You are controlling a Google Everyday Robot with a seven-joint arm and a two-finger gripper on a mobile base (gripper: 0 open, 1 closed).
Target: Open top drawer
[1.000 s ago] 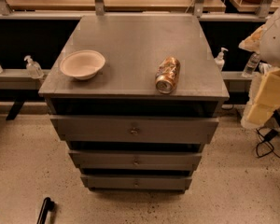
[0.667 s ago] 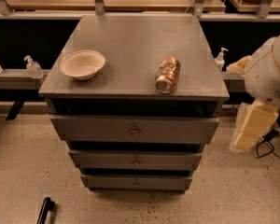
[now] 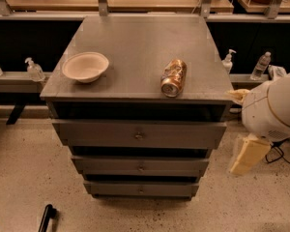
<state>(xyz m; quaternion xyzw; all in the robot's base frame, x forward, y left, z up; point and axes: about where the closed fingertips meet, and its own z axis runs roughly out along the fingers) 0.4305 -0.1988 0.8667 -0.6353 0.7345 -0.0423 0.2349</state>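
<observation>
Lowering since the earlier frames: white arm [image 3: 273,105] is dropping at the cabinet's right side; its cream-coloured gripper [image 3: 249,154] is now hanging lower, level with the middle drawer [image 3: 106,166], off the cabinet's right flank and not touching it; whether it is open or closed, or holding anything, cannot tell. Task's top drawer [image 3: 96,134] is sitting directly under the grey cabinet top [image 3: 135,33], with a dark gap showing above its flat front; small round knob [image 3: 139,136] is showing at the front's centre, well apart from the gripper; bottom drawer [image 3: 111,189] is sitting stepped in below the middle one. Pale bowl [image 3: 85,66] is resting upright at the top's left; gold can [image 3: 174,77] is lying on its side at the right, one end facing the front edge. Pump bottle [image 3: 35,70] is standing on the ledge behind left; second pump bottle [image 3: 227,61] and clear bottle [image 3: 261,65] are standing behind right.
</observation>
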